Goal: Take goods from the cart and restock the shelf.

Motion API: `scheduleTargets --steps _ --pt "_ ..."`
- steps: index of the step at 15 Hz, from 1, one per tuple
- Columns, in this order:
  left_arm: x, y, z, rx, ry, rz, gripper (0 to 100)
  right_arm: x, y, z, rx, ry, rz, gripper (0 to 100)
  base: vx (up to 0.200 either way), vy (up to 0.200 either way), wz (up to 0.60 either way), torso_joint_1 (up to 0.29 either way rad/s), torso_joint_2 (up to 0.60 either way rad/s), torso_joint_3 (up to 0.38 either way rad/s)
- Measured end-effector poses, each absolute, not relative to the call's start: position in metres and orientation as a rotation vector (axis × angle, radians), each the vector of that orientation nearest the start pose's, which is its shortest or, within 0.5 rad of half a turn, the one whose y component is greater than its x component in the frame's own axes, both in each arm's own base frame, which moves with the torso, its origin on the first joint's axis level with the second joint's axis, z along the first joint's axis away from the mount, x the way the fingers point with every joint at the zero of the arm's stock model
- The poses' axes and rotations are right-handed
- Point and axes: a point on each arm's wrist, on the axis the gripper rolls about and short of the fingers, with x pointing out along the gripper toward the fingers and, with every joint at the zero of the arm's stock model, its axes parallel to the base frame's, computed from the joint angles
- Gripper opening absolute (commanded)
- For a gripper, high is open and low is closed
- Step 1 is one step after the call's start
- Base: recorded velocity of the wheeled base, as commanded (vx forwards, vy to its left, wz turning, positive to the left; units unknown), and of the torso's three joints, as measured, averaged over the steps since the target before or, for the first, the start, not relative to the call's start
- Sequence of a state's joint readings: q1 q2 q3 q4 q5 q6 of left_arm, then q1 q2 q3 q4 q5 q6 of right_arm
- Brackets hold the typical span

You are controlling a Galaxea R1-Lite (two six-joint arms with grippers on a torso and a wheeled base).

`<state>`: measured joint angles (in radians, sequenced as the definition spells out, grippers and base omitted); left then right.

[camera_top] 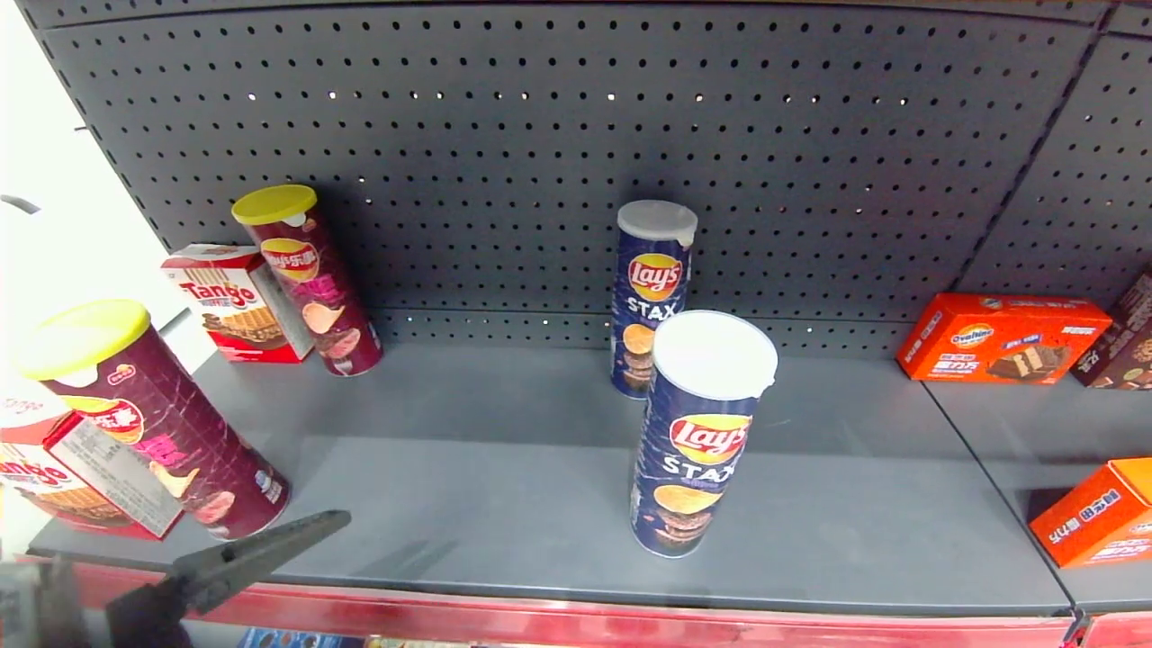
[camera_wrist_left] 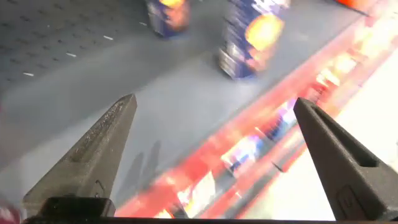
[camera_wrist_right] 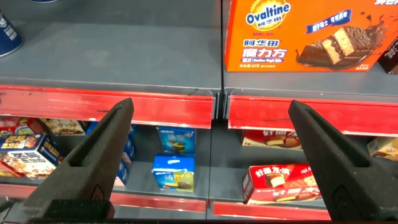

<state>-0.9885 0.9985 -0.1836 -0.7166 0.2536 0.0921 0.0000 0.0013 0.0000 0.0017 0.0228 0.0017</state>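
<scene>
Shelf (camera_top: 504,486) of grey metal carried the goods, backed by a perforated panel (camera_top: 576,135) and edged by a red rail (camera_top: 585,623). Near its middle stood two upright blue cans; the front blue can (camera_top: 697,441) was close to the rail, the rear blue can (camera_top: 650,297) behind it by the panel. At the left were two maroon cans with yellow lids; the rear maroon can (camera_top: 310,279) stood just beside a wafer box (camera_top: 236,304); the front maroon can (camera_top: 153,423) stood against a second wafer box (camera_top: 54,481). At the right lay a rear orange box (camera_top: 1003,337), a front orange box (camera_top: 1093,513) and, at the edge, a dark box (camera_top: 1125,346).

The left gripper (camera_wrist_left: 214,106) hung at the shelf's front left, near the front maroon can; its fingers (camera_wrist_left: 93,162) were spread wide and empty; both blue cans showed blurred beyond them. The right gripper (camera_wrist_right: 211,107) hung before the red rail, its fingers (camera_wrist_right: 93,162) likewise spread and empty; above the rail sat an orange carton (camera_wrist_right: 292,34), which of the two orange boxes could not be told; lower shelves beyond held blue packs (camera_wrist_right: 174,171) and red packs (camera_wrist_right: 280,180).
</scene>
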Motion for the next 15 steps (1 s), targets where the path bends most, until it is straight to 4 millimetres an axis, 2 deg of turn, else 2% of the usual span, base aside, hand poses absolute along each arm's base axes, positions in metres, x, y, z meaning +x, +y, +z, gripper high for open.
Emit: scheduleTargets --steps 6,11,14,15 --pt "0.031 -0.028 0.129 0.205 0.024 -0.719 100 -0.023 0.001 0.075 0.002 0.003 0.023 100 0.0 0.0 0.0 0.0 0.0 0.0" --pt "0.008 -0.003 0.097 0.209 0.136 -0.324 100 -0.023 0.001 0.075 0.002 0.003 0.023 100 0.0 0.0 0.0 0.0 0.0 0.0" --pt "-0.006 -0.001 0.087 0.182 0.119 -0.044 100 -0.023 0.001 0.075 0.002 0.003 0.023 100 0.0 0.0 0.0 0.0 0.0 0.0" --pt "-0.009 -0.002 0.084 0.17 0.106 0.002 100 -0.023 0.001 0.075 0.002 0.003 0.023 100 0.0 0.0 0.0 0.0 0.0 0.0"
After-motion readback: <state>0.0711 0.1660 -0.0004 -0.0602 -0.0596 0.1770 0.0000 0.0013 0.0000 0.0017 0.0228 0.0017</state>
